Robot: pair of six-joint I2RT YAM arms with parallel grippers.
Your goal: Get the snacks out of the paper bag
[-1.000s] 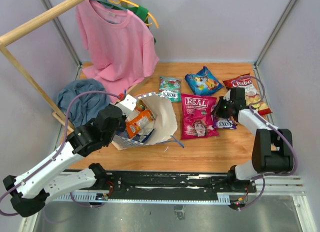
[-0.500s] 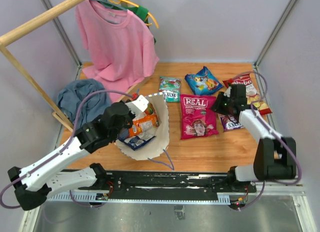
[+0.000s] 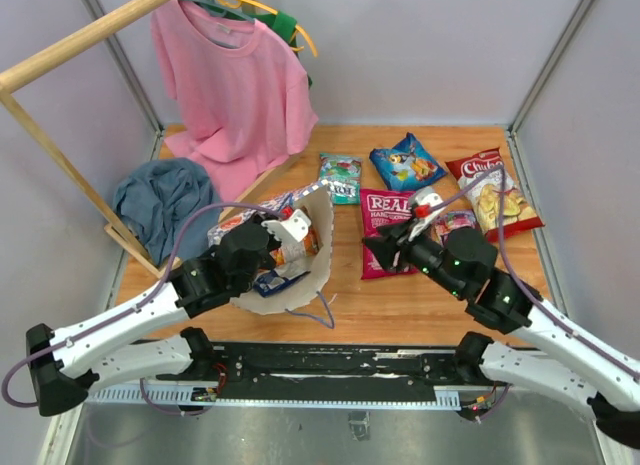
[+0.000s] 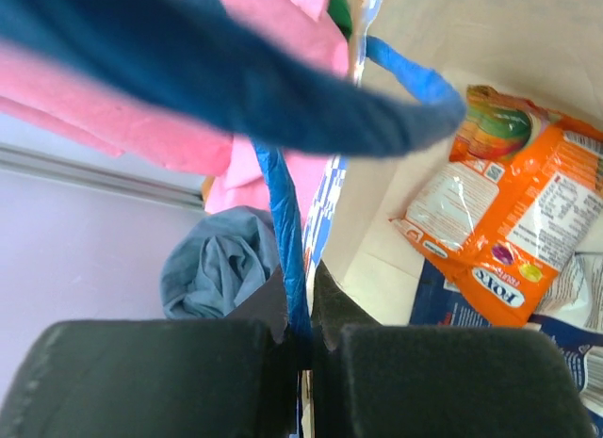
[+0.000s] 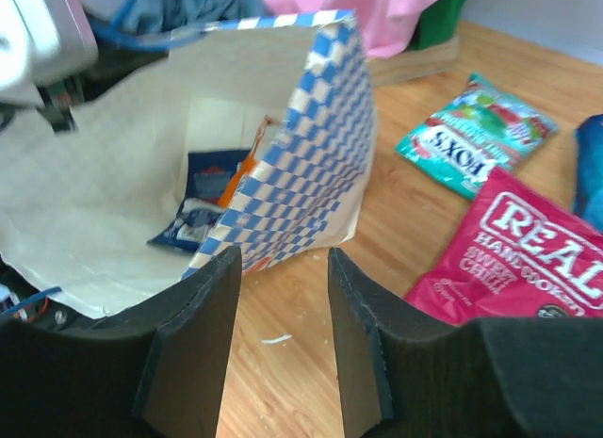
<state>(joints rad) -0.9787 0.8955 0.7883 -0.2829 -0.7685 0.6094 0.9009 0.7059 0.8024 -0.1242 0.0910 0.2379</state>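
The left gripper (image 4: 300,339) is clenched on the blue cord handle (image 4: 287,231) of the paper bag (image 5: 311,146), holding its mouth open; the right gripper (image 5: 283,297) is parted and empty, the bag at its ten o'clock; best enter low, aiming for the orange Fox's packet (image 4: 509,221); the blue packet (image 5: 203,198) beneath seems harder to pinch.

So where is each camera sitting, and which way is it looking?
Top camera: above and behind the robot, looking down at the wooden table; left arm and right arm show.
Left wrist camera: on the left hand, looking into the checkered white paper bag at an orange snack packet; its black fingers pinch the blue cord handle.
Right wrist camera: on the right hand, facing the bag's open mouth; its open fingers show.
Shared: both wrist views see inside the bag.
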